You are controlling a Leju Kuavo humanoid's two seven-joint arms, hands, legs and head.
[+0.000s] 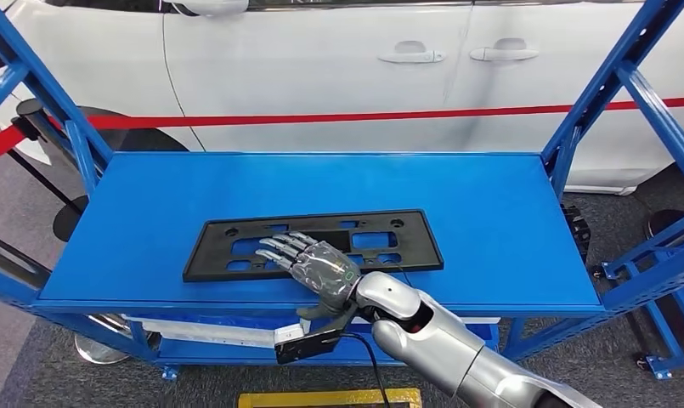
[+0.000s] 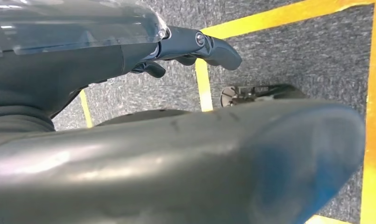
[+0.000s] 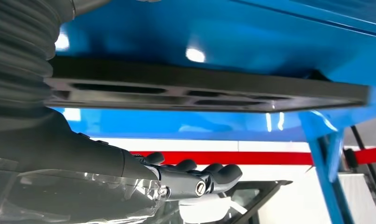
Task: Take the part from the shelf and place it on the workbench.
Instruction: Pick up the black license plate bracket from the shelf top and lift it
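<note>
One flat part [image 1: 314,244] near the shelf's [image 1: 508,212] front edge is covered by the right hand [image 1: 314,264], fingers extended, nothing gripped; it could be pushed away.

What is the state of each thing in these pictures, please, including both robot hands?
Black plastic part: lying flat on the blue shelf, near its front edge, under the right hand.
Right hand: over the part, fingers stretched out and apart, not closed around it.
Left hand: hanging over the grey floor, fingers stretched out, holding nothing.
White car: behind the shelf, doors closed.
Red barrier tape: stretched tight in front of the car.
</note>
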